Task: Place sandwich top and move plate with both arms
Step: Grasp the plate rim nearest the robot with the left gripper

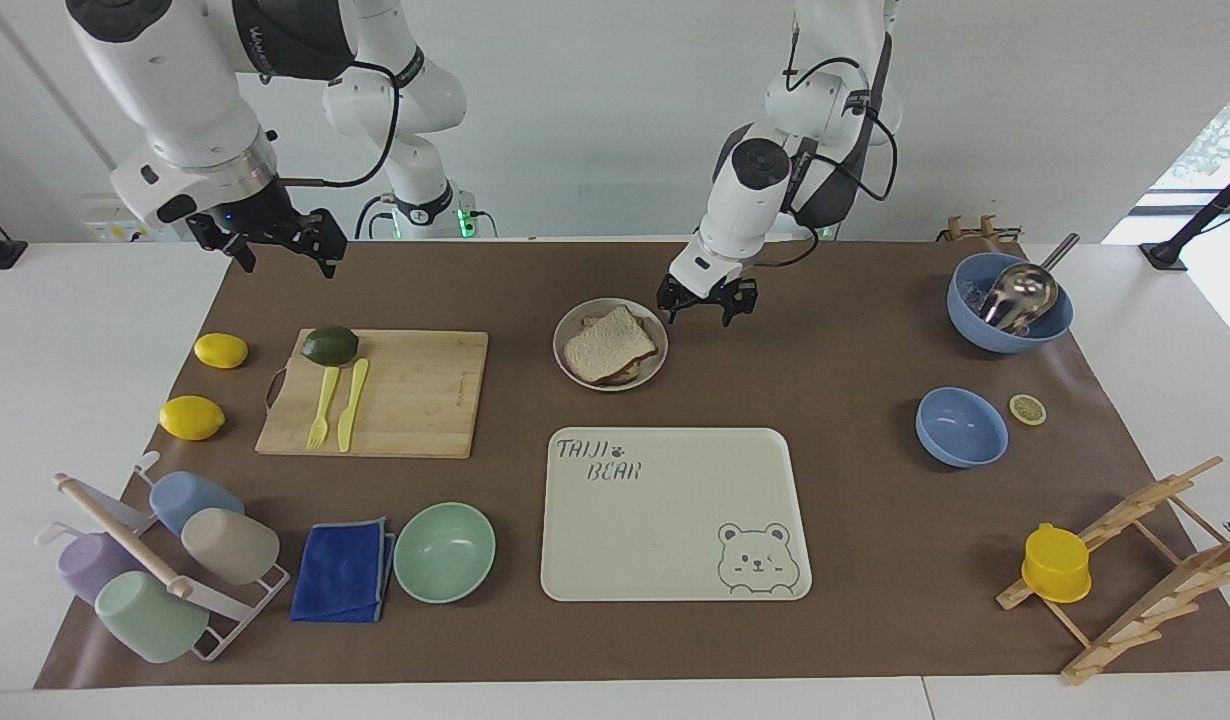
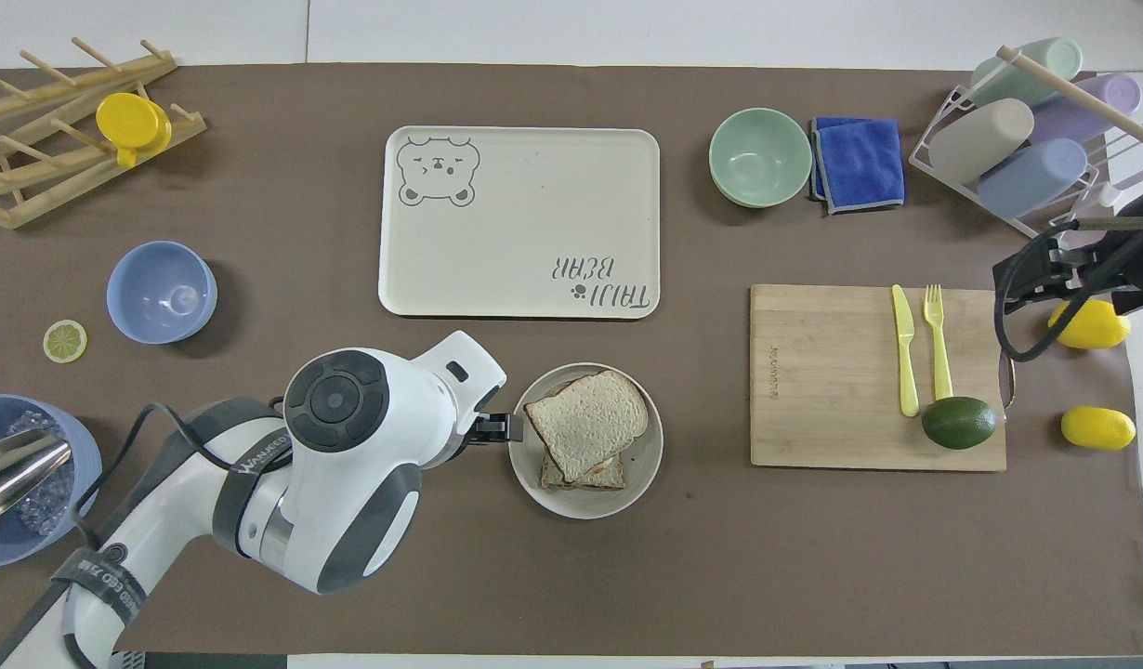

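The sandwich top (image 1: 610,343) already lies on the stack in the plate (image 1: 652,375), which sits just nearer the robots than the tray (image 1: 675,515). The left gripper (image 1: 706,301), jaws spread, hangs beside the plate's rim; the right gripper (image 1: 271,240), jaws spread, waits well away from the plate. The plate move appears to be starting, and it calls for a single rim grip.

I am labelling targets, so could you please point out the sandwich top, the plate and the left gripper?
sandwich top (image 2: 585,418): overhead view, middle of the slice.
plate (image 2: 581,503): overhead view, bare rim nearest the robots.
left gripper (image 1: 706,303): facing view, between the fingertips.
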You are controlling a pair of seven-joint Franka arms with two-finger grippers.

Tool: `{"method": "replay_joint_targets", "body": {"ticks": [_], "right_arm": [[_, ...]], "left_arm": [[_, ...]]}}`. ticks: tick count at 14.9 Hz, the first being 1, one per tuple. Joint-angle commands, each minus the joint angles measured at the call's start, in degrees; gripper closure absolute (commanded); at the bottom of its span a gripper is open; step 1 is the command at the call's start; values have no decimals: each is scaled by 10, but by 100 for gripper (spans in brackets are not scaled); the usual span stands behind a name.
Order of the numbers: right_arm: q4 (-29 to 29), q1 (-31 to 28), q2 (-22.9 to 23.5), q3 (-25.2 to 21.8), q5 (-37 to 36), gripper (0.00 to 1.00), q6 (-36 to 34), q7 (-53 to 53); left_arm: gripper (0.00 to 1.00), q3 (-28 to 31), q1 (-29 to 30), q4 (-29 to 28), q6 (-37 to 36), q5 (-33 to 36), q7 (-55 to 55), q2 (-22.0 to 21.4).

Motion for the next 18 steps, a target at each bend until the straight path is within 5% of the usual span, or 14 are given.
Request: {"method": "replay_joint_targets", "body": {"ticks": [1,7,13,18], "right_arm": [[-7,-3,-6,-26,25,0,-3,-34],[-50,2,-43,-28,25,0,-9,-32],[-47,-5,-40,-37,25,0,15,-34],[-45,1,-39,-29,25,0,17,-39]], "left_arm": [[4,9,-30,-39,45,-7,-4,-5],[16,9,-50,-43,81,-33,-21,26],[43,9,-54,-51,96,-74,-21,31],[49,9,-61,-57,109,-84,-21,38]]}}
